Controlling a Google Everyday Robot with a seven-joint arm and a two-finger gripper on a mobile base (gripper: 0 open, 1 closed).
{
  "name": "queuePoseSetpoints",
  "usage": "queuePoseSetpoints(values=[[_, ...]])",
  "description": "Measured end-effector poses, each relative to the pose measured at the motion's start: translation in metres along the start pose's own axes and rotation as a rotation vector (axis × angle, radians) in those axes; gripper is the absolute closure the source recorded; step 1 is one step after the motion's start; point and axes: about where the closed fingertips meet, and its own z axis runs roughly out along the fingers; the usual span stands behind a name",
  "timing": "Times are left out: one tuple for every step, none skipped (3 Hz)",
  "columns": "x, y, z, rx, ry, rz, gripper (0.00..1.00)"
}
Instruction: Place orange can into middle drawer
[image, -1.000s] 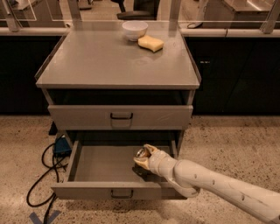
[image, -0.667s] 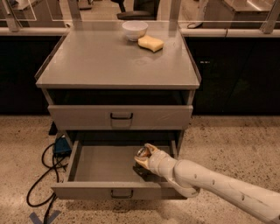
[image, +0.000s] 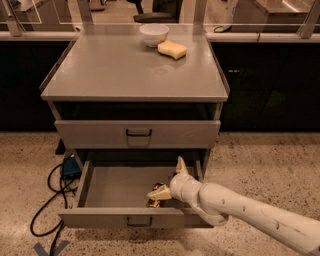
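Grey metal cabinet (image: 135, 75) fills the middle of the frame and stands on a speckled floor (image: 260, 160). It has not shifted since a second ago. A white arm (image: 250, 212) reaches in from the lower right corner, in much the same place as before.

The middle drawer (image: 120, 217) is pulled out at lower centre, as it was. The upper drawer (image: 137, 134) above it is shut. A black cable (image: 47, 200) loops on the floor at lower left, beside a blue box (image: 71, 167).

The gripper (image: 170, 179) sits inside the middle drawer, right of centre. Its jaws are now spread wide, one finger pointing up and the other down to the left, and they hold nothing. A second ago they were closed around the can with its silvery end showing.

At the top of the frame a white bowl (image: 154, 34) and a yellow sponge (image: 172, 49) rest unmoved on the cabinet.

The can (image: 156, 186) now lies low in the middle drawer. It is a small dark shape at the lower finger, mostly hidden.
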Motion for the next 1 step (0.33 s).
queuePoseSetpoints(values=[[0.0,0.0,0.0,0.0,0.0,0.0,0.0]])
